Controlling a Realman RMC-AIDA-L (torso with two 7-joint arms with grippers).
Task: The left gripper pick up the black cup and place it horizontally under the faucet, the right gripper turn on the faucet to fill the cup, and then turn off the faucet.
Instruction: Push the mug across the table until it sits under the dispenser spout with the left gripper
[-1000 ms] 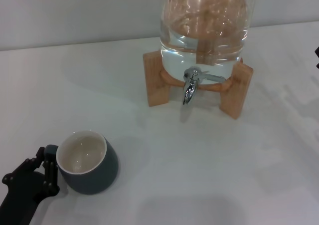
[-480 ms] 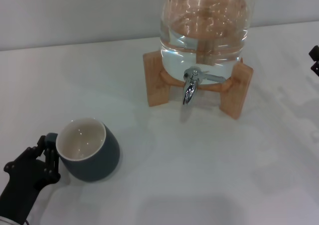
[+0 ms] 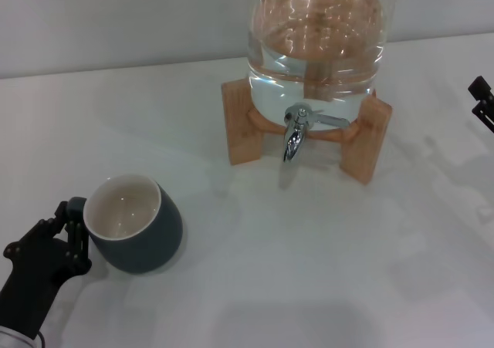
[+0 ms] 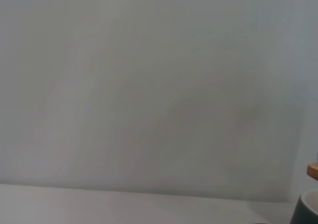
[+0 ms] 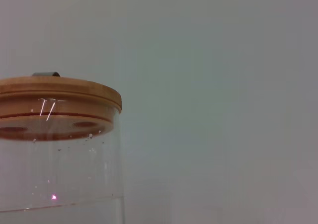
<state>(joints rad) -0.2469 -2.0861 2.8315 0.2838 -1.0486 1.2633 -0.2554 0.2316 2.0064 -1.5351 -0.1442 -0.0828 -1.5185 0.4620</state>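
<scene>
Lower left, left gripper (image 3: 68, 232): clenched on the cup (image 3: 135, 223) handle, for carrying.
Cup: upright, far from faucet (image 3: 296, 133).
Right gripper (image 3: 482, 101): right edge, waiting; grip unclear.

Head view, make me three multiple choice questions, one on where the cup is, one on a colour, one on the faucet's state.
1. The black cup sits:
A. under the faucet
B. by the left gripper, away from the jar
C. on the wooden stand

2. The cup's inside is:
A. red
B. cream-white
C. blue

3. The faucet is:
A. not running
B. pouring into the cup
C. removed

Answers: 1 B, the left gripper is at its handle; 2 B, the pale interior shows; 3 A, no stream falls from the spout. The right gripper is at the right edge.
</scene>
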